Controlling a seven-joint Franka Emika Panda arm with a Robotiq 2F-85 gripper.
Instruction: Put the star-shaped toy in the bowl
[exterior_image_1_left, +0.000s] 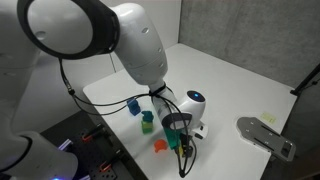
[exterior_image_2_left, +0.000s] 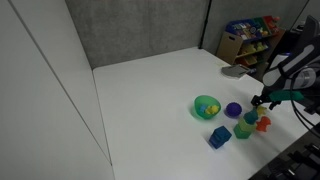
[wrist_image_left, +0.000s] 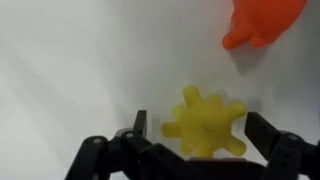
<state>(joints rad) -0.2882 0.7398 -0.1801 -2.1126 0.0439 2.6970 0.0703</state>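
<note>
fingers (wrist_image_left: 262, 130) spread apart either side of the star-shaped toy (wrist_image_left: 205, 125), not clamped on it

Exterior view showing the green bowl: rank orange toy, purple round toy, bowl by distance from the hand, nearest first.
1. orange toy, just below the hand in frame.
2. purple round toy, between hand and bowl.
3. green bowl, farthest, past the purple toy.

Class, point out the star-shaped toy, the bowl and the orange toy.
star-shaped toy (wrist_image_left: 205, 125), wrist view, its centre.
bowl (exterior_image_2_left: 197, 108), an exterior view, its left rim.
orange toy (wrist_image_left: 262, 20), wrist view, its body.
</note>
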